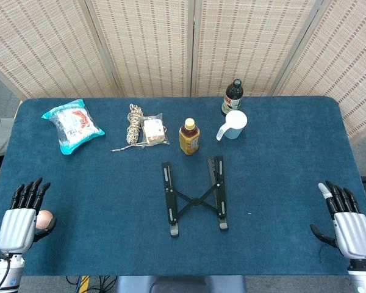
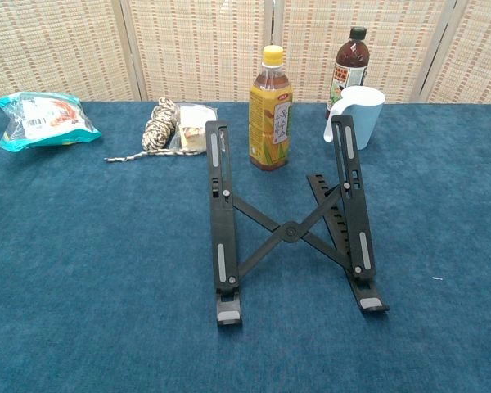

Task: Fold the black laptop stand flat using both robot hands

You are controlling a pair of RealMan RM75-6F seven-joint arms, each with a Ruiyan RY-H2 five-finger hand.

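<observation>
Head view shows the black laptop stand propped open mid-worktop, both the left hand and the right hand near-edge, fingers spread, the left holding a small peach-coloured ball and the right empty; uneven pushing could skid it into the yellow-capped bottle.

Two bottles; one cup; one laptop stand; one snack bag.

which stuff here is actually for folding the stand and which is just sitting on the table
For the job:
black laptop stand, open in the middle of the table
left hand, holding a small peach-coloured ball, away from the stand
right hand, open, away from the stand

Just lying about:
snack packet
coiled rope
small wrapped packet
yellow-capped bottle
dark bottle
white cup
</observation>
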